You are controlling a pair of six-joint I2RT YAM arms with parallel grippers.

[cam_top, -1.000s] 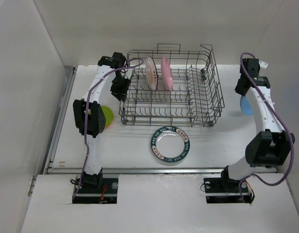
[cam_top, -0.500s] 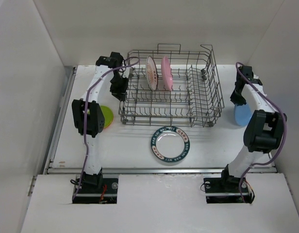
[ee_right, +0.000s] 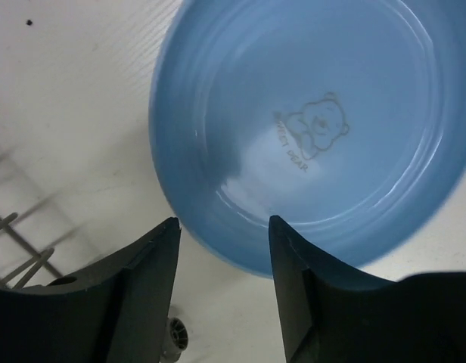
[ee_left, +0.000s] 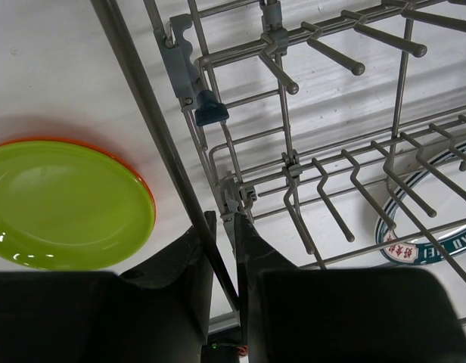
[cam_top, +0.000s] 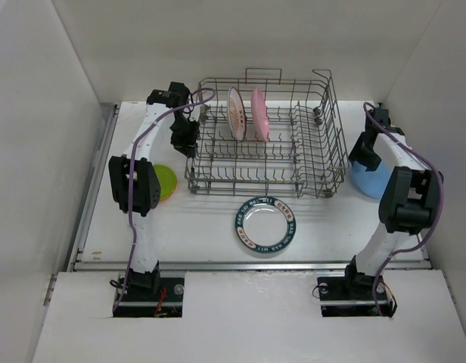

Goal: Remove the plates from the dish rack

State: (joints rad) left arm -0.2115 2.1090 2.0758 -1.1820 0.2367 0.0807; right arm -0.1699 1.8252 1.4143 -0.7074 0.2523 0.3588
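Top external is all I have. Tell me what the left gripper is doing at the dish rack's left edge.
Observer: The left gripper straddles a side wire of the dish rack. The wire runs between its fingers, but I cannot tell whether they pinch it.
Operator: Now report the right gripper.
Observer: The right gripper is open, and the near rim of the blue plate shows in the gap between its fingers.
Operator: Check the lime green plate.
Observer: The lime green plate lies stacked on an orange plate. Only the orange rim shows.
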